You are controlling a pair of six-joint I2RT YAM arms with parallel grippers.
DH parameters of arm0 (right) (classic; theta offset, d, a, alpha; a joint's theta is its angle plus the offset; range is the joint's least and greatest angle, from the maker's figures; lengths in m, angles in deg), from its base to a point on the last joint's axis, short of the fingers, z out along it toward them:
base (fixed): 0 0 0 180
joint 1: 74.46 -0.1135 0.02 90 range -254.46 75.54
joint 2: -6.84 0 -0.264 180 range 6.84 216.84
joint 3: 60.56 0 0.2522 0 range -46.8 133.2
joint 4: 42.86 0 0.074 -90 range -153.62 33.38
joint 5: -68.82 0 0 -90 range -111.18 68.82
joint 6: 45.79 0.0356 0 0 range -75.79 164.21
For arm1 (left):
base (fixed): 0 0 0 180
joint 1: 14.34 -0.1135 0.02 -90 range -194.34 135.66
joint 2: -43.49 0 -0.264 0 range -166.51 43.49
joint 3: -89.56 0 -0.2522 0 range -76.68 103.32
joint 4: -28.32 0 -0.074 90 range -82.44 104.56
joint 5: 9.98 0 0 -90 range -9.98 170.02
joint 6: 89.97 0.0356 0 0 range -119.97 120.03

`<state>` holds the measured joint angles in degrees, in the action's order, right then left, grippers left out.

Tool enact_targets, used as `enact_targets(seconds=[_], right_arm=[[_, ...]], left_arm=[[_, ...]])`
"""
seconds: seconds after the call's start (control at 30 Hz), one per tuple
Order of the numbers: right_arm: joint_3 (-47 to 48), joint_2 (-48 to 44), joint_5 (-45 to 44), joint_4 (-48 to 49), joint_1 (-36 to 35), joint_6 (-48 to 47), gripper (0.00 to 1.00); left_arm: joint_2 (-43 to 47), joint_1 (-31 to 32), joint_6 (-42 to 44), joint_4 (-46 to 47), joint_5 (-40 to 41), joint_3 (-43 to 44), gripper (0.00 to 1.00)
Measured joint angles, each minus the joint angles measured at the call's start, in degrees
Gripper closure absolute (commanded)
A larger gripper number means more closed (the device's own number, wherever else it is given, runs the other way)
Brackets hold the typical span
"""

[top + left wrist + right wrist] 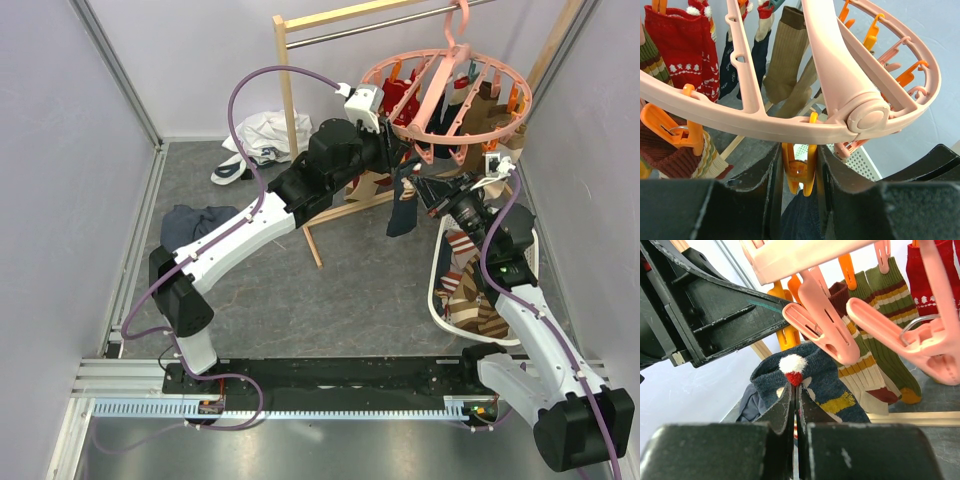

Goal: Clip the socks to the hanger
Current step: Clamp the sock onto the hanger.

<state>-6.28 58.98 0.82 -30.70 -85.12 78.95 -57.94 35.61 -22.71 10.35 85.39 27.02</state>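
The round pink hanger [440,88] hangs from the rail with several socks [687,50] clipped on its far side. My left gripper [400,158] is shut on an orange clip [800,170] at the ring's near rim [765,125], squeezing its handles. My right gripper [428,190] is shut on a navy sock [840,385] with a white pom-pom and a yellow stripe, and holds its cuff just below that orange clip [785,335]. The navy sock dangles below [403,215]. More socks [475,290] lie in a white basket.
The white perforated basket [437,285] stands at the right. A wooden-framed rail [290,90] carries the hanger. A white garment [255,140] and a dark cloth bundle [195,222] lie on the floor at the left. Free pink clips [825,330] hang near my right gripper.
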Motion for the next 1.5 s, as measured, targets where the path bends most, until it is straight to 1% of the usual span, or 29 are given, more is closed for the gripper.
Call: enact_targets(seconds=[0.7,1.5], right_arm=[[-2.27,-0.50,0.15,-1.16,0.00,0.00,1.00],[-0.76,-0.72,-0.50,0.48,0.00,0.09,1.00]], left_arm=[[0.00,0.00,-1.42,-0.17,-1.25,0.61,0.98],[0.00,0.00,-1.44,-0.96,-1.42,0.59,0.98]])
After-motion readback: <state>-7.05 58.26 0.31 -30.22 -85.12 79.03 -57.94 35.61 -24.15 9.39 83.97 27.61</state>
